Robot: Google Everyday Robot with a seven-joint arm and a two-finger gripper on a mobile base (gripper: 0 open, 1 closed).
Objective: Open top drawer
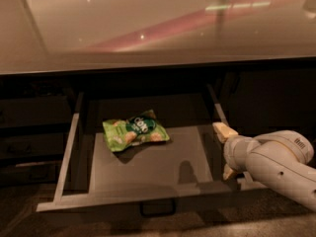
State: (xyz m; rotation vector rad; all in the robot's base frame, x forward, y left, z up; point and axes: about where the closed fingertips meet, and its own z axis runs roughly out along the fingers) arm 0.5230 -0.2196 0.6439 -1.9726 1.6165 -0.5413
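The top drawer [148,168] is pulled out under the counter, showing its smooth grey floor and pale grey rim [66,157]. Its black loop handle [158,209] hangs at the centre of the front edge. A green snack bag [134,131] lies on the drawer floor, left of centre. My gripper [226,151], at the end of a white arm [276,164] that comes in from the right, sits at the drawer's right rim. Its two pale fingers [224,131] stand apart and hold nothing.
A glossy beige countertop [158,23] overhangs the drawer. Shorter dark drawer fronts [29,147] of another stack are on the left. A dark cabinet face [276,95] is on the right. The floor [98,226] runs along the bottom.
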